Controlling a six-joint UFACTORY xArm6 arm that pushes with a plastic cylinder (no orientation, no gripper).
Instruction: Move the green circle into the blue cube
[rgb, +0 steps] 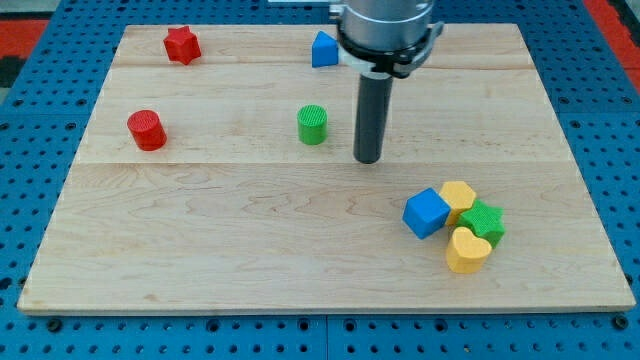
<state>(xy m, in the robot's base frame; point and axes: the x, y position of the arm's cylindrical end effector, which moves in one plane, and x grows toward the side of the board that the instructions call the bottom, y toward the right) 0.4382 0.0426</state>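
A: No containers on the surface (200, 230). Our end effector is a bare rod with no jaws, so it neither opens nor closes, and it holds nothing. My tip (368, 160) sits near the surface's centre, just to the view's right of the green circle (312, 124), apart from it.

B: Agreed. We see the rod hanging straight down from the arm's housing (387, 30) at the top edge. The blue cube (427, 212) lies toward the bottom-right corner, touching the yellow block (459, 196); the green star (483, 222) and yellow heart (467, 250) cluster there too.

A: Blue triangle (324, 49) at the top edge, red star (182, 44) by the top-left corner, red circle (146, 130) near the left edge.
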